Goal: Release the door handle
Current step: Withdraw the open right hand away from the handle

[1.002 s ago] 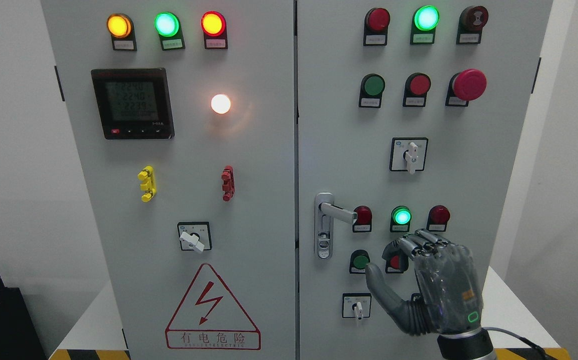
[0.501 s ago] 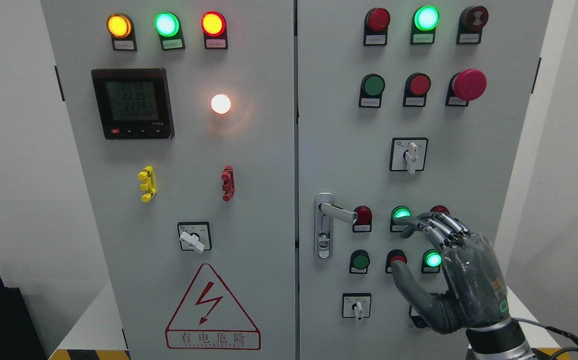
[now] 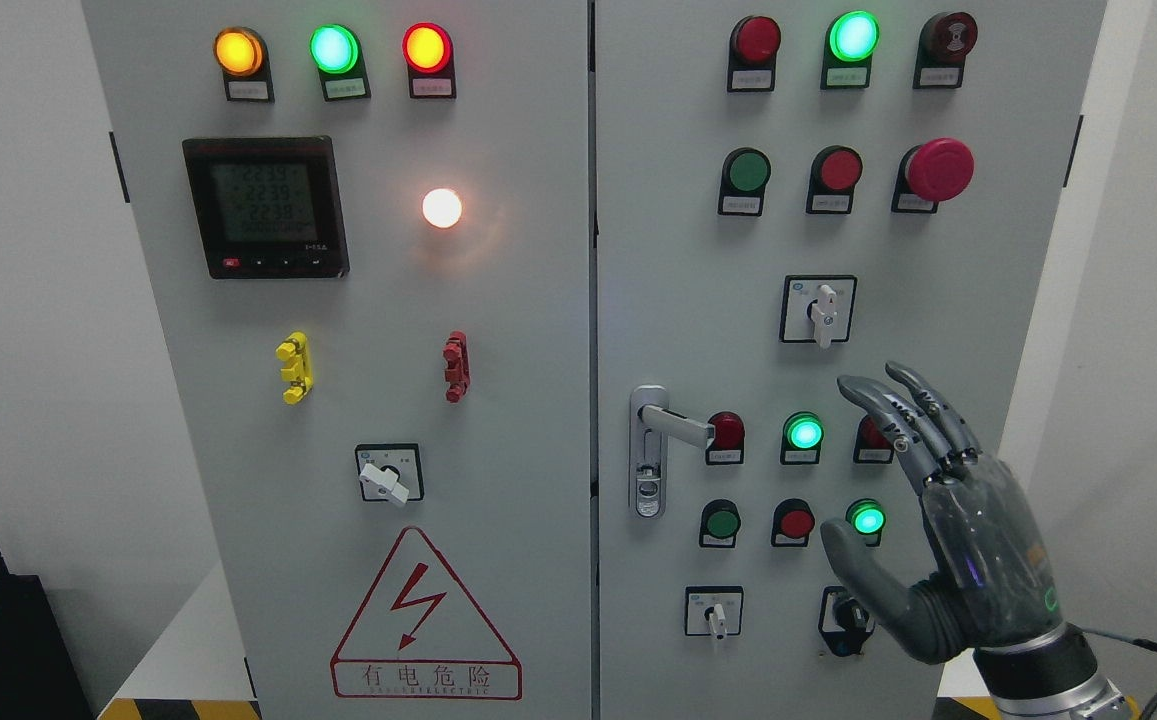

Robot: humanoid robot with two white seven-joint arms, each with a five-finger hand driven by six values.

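Right hand [image 3: 938, 530], dark grey with translucent back plate, sits at lower right of the frame, its arm entering from the bottom right corner. Fingers [image 3: 903, 415] are extended and spread slightly, pointing up and left; thumb [image 3: 853, 565] splayed out to the left. The hand grips nothing and is fully open, palm toward the panel.

Silver metal lever door handle [image 3: 676, 425] is at centre of the frame, on the left edge of the right grey cabinet door [image 3: 678, 250]. Its lever points right from a vertical silver backplate [image 3: 647, 470] with a keyhole near the bottom. Handle and hand are well apart; 2 columns of round buttons lie between them.

Just right of the lever tip: dark red round lamp [image 3: 727, 431], then lit green round lamp [image 3: 803, 433]. A third red lamp [image 3: 870, 436] in that row is partly hidden behind the fingers. Row below: green push button [image 3: 722, 522], red push button [image 3: 796, 522], lit green button [image 3: 868, 519] just above the thumb. A black selector switch [image 3: 846, 615] is partly covered by the thumb base.

Upper right of the frame: large red mushroom-head stop button [image 3: 940, 168]. Left grey cabinet door [image 3: 498, 400] carries a black digital meter [image 3: 266, 207] at upper left and a red triangular electric hazard sign [image 3: 425, 615] at bottom centre
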